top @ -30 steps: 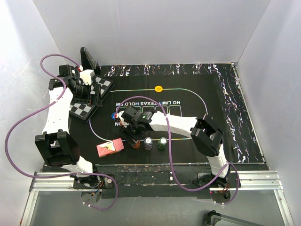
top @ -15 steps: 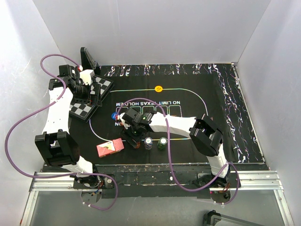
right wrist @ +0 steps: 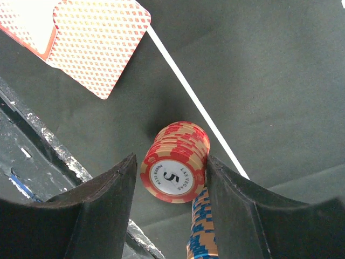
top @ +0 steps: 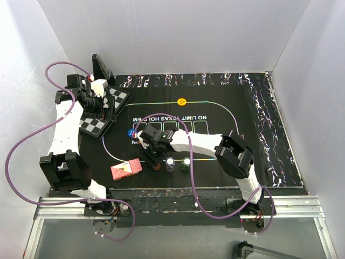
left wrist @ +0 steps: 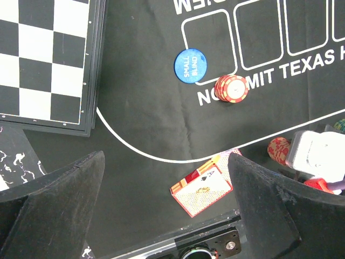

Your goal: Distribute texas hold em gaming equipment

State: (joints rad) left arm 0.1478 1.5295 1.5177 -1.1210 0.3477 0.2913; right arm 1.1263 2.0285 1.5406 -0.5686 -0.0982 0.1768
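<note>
A red poker chip stack stands on the black mat between the fingers of my right gripper. The right finger touches it and the left finger is a sliver off. In the top view this gripper is low over that stack. A blue-white stack and a green stack stand just to its right. A red-pink card deck lies to its left. My left gripper is open and empty, high above the mat. A second red stack sits by the blue disc. A yellow disc lies at the far side.
The black-and-white chessboard lies at the mat's left edge under my left arm. The table's metal front rail runs just in front of the chips. White walls enclose the table.
My right gripper has shifted slightly left and nearer, settling around the red chip stack. The left arm has barely moved.
</note>
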